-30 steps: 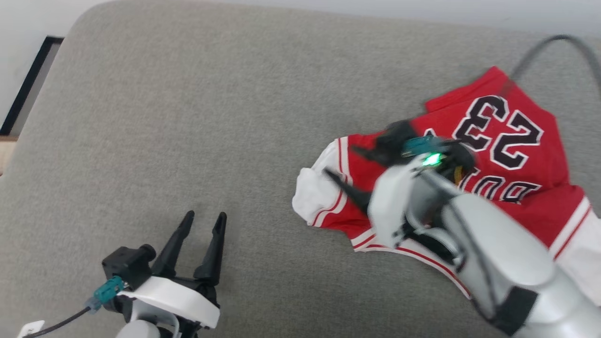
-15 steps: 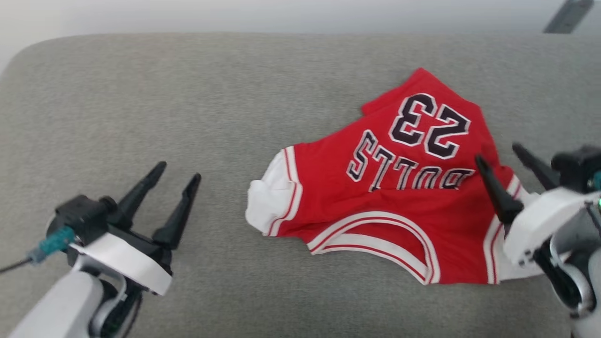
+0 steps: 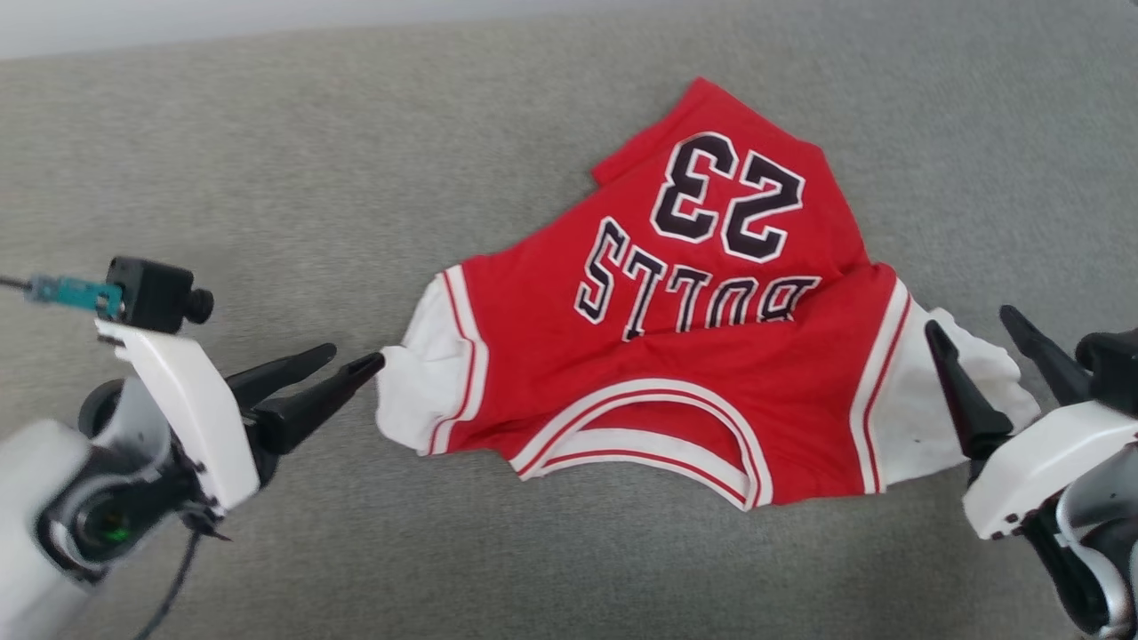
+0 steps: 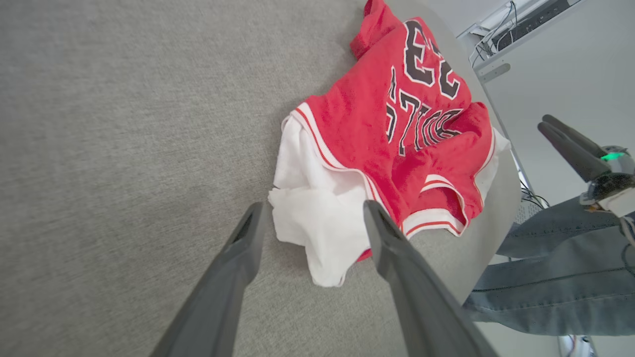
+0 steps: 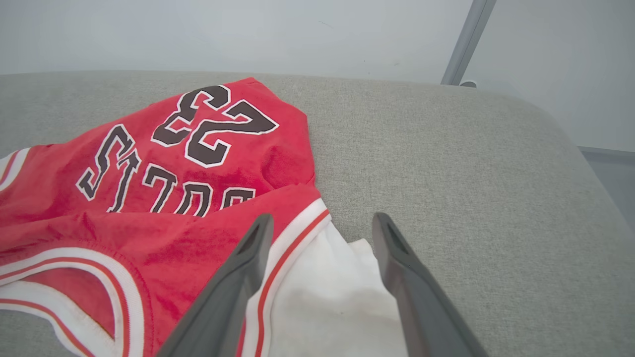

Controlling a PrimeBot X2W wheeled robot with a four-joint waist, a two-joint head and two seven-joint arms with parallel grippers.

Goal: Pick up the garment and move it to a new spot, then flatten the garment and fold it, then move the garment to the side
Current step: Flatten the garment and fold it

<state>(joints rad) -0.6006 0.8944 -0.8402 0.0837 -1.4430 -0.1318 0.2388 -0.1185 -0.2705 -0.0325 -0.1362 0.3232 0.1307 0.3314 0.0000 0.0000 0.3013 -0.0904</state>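
The garment [image 3: 676,356], a red jersey with white sleeves and black "23" lettering, lies crumpled and face up on a grey cushion [image 3: 267,178]. My left gripper [image 3: 354,356] is open at the left, its fingertips beside the left white sleeve [image 3: 418,391]. In the left wrist view the left gripper [image 4: 313,206] straddles that sleeve [image 4: 317,223] above the garment [image 4: 357,129]. At the right, my right gripper [image 3: 971,322] stands open over the right white sleeve [image 3: 916,400]. Seen from the right wrist, the right gripper [image 5: 322,218] spans the striped sleeve trim of the garment [image 5: 149,223].
The cushion's rounded edge [image 4: 496,208] runs close by the garment's right side. A person's leg in jeans [image 4: 555,277] stands beyond that edge, near my right gripper [image 4: 565,134]. A metal pole [image 5: 466,39] rises behind the cushion against a pale wall.
The head camera has shifted. My right arm pulled back from over the garment to its right sleeve. My left gripper turned and came up beside the left sleeve.
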